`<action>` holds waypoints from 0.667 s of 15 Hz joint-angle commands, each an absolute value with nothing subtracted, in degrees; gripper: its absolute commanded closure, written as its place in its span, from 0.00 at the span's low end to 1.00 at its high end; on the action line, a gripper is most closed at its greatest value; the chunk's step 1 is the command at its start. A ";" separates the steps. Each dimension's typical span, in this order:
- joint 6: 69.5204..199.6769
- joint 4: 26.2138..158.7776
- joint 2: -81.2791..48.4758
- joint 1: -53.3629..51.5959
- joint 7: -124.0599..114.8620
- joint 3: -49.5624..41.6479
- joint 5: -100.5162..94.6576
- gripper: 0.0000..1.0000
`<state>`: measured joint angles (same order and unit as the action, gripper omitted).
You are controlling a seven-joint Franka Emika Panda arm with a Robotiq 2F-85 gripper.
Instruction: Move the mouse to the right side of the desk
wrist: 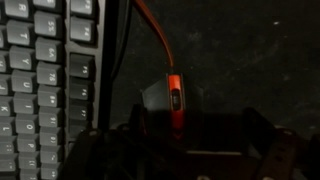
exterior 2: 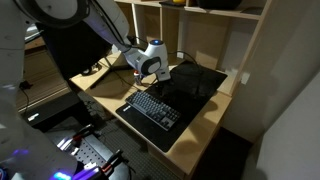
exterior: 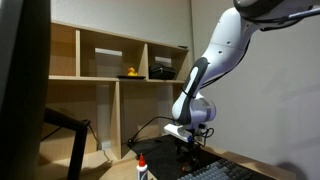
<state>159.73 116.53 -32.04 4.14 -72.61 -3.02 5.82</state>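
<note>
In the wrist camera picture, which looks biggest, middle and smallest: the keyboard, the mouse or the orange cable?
1. keyboard, fills the left side.
2. mouse.
3. orange cable: thin, though longer than the mouse, so those two are close.

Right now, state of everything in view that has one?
mouse: on desk, corded, not gripped
pincer: low over mouse, looks open
keyboard: flat on desk, beside mouse
bottle: upright, red cap on
rubber duck: upright on shelf
</note>
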 commanded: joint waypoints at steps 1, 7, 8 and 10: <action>159.47 115.38 -33.61 2.84 -68.52 -4.79 9.18 0.00; 159.39 113.23 -35.70 3.73 -66.58 -4.43 9.64 0.00; 160.11 111.73 -37.97 3.06 -67.78 -5.34 9.79 0.00; 161.17 108.72 -42.13 2.50 -68.94 -6.56 10.95 0.00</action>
